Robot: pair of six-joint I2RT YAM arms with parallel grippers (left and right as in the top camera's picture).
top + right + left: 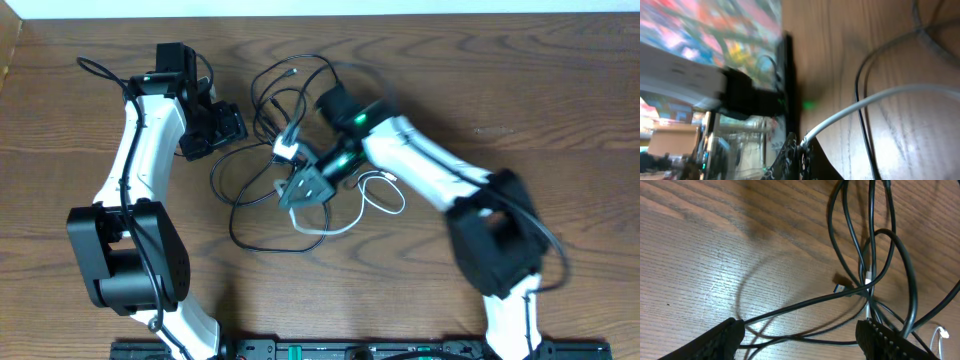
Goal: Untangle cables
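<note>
Firmly closed, the right fingers (787,159) are shown gripping the white cable (880,97), while the left fingers (720,340) are spread open over black cables (850,230) lying on the table (520,90) between the arms. A slow outward pull is advised, with the black loops pinned by the left, so that no knot is tightened.

Even light. Glare sheen on brown wood-grain table (705,285); thin black cables (800,305) cast soft shadows. Right wrist view motion-blurred.
</note>
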